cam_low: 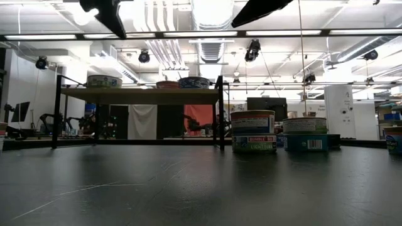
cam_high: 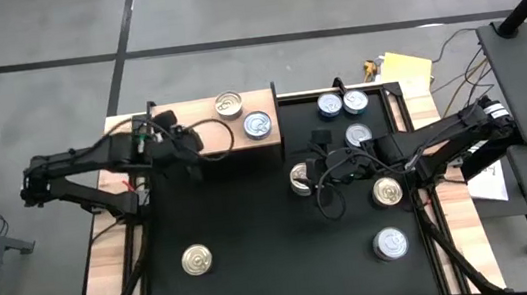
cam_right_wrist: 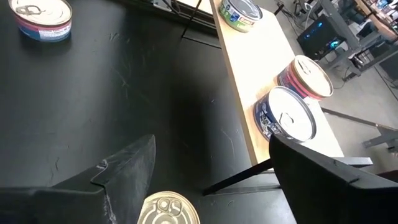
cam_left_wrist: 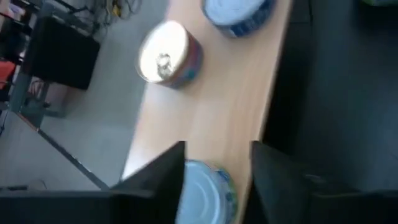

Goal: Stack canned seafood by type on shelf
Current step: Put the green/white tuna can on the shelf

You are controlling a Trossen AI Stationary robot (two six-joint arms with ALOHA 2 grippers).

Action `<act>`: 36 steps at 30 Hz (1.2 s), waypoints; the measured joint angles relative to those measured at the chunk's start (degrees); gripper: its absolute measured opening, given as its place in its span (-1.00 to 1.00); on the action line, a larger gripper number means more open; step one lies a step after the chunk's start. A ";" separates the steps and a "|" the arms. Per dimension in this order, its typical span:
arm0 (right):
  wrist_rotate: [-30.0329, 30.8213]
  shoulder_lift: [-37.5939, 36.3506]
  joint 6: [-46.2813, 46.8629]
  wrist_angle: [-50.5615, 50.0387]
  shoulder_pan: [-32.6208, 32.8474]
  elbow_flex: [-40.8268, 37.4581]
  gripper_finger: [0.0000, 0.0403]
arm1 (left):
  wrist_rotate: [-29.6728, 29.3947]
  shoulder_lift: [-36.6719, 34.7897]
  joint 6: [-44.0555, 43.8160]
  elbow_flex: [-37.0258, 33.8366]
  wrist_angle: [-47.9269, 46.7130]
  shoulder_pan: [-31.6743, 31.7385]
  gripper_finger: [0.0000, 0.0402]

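Note:
The wooden shelf point(cam_high: 212, 139) stands at the table's far left. Three cans rest upright on its top: a gold-topped one point(cam_high: 228, 104), a blue-labelled one point(cam_high: 258, 124), and a third point(cam_left_wrist: 208, 196) toward the shelf's left end, also seen in the low view point(cam_low: 104, 81). My left gripper point(cam_left_wrist: 217, 149) hangs open above this third can, clear of it. My right gripper point(cam_right_wrist: 211, 143) hovers open over the middle of the table, high above a gold-topped can point(cam_right_wrist: 168, 210) that stands on the table below.
More cans stand loose on the black table: three blue ones at the far right point(cam_high: 329, 106) point(cam_high: 356, 101) point(cam_high: 360, 135), a gold one point(cam_high: 388, 191), a blue one point(cam_high: 389, 244), and a gold one near the left point(cam_high: 197, 260). The shelf's dark posts point(cam_low: 58, 110) rise at its corners.

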 joint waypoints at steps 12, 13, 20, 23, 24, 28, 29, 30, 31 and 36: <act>0.02 -4.39 9.13 -2.89 -0.02 0.00 -0.26 | 9.22 -0.25 -6.57 -2.33 -3.74 9.44 -1.00; 0.02 -4.94 9.61 -2.98 -0.02 0.00 -0.36 | 9.29 -0.25 -6.60 -3.32 -3.75 10.85 -1.00; 0.02 -5.81 8.88 -3.35 0.00 0.00 -0.92 | 17.15 -0.33 -4.04 -9.26 -0.90 18.32 -1.00; 0.04 -5.67 8.97 -3.33 0.00 0.00 -0.93 | 16.62 -0.57 -2.80 -10.16 -0.31 19.34 -1.00; 0.02 -5.59 8.97 -3.33 0.00 0.00 -0.94 | 16.64 -0.64 -2.39 -10.44 -0.36 19.57 -1.00; 0.02 -5.15 8.97 -3.31 0.00 0.00 -0.95 | 16.48 -0.65 -1.65 -11.61 -0.27 20.24 -1.00; 0.04 -5.11 8.95 -3.33 0.00 0.00 -0.95 | 16.37 -0.65 -1.52 -11.73 -0.21 20.31 -1.00; 0.03 -5.11 8.95 -3.32 0.00 0.00 -0.95 | 16.23 -0.63 -1.38 -11.77 -0.19 20.39 -1.00; 0.03 -5.11 8.99 -3.29 0.00 0.00 -0.95 | 16.18 -0.61 -1.34 -11.79 -0.20 20.46 -1.00; 0.03 -5.11 9.01 -3.27 0.00 0.00 -0.95 | 16.15 -0.63 -0.60 -11.79 -0.68 20.51 -1.00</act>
